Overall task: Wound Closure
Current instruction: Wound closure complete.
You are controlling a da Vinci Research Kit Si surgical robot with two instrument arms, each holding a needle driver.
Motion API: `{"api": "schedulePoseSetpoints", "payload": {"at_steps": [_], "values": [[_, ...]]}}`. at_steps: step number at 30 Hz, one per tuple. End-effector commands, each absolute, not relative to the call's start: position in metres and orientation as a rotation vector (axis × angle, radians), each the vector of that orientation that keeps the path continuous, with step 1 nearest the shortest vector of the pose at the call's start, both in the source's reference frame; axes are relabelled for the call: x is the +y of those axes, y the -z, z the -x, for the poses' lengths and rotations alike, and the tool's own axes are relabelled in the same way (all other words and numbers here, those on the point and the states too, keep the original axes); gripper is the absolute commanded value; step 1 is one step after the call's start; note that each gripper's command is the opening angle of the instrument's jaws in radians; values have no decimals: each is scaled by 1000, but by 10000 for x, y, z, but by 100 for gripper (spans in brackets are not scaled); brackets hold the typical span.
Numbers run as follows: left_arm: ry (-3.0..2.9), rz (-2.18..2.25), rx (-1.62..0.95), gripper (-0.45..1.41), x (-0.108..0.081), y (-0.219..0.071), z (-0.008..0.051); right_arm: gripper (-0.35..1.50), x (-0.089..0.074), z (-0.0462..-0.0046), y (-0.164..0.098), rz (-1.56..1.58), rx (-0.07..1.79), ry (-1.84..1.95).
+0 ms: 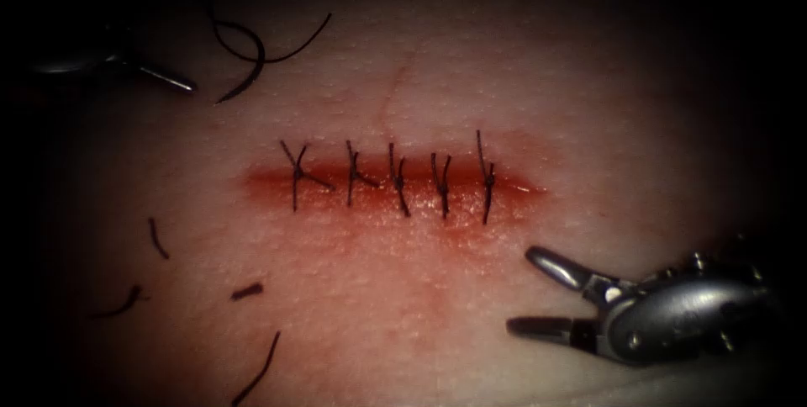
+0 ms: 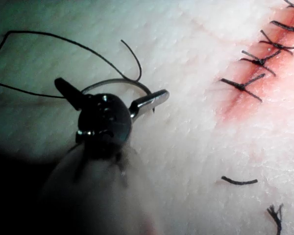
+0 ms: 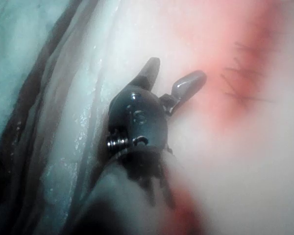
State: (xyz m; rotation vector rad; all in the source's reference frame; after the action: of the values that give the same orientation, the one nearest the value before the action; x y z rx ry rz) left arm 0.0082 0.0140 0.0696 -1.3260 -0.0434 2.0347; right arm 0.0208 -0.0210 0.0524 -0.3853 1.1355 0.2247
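Five knotted stitches (image 1: 395, 176) close the cut; your right end effector (image 1: 538, 293), at four o'clock, gapes empty, your left (image 2: 112, 95) spread wide beside the needle (image 1: 244, 58) at eleven o'clock. Closure looks finished.

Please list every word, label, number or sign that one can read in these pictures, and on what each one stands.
None: no readable text on the grey metal right hand, the dark metal left hand, the pale pink pork tissue, or the five black thread stitches across the red cut.

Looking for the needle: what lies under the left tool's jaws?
The needle lies on the tissue beneath the open left tool, held by neither jaw; its middle shows between them.
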Motion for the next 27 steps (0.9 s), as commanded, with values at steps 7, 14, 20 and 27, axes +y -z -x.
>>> {"api": "schedulePoseSetpoints", "payload": {"at_steps": [7,14,20,27], "values": [[-2027,1351,-18,124,96,-671,-105,126,-205,-214,-524,373,1134,-229],[-2116,1533,-104,99,47,-618,-79,133,-170,-218,-500,276,1118,-294],[-2174,1722,-267,93,35,-601,-31,131,-142,-219,-480,172,1117,-329],[-2198,1815,-389,71,37,-608,0,130,-126,-216,-467,122,1128,-328]]}}
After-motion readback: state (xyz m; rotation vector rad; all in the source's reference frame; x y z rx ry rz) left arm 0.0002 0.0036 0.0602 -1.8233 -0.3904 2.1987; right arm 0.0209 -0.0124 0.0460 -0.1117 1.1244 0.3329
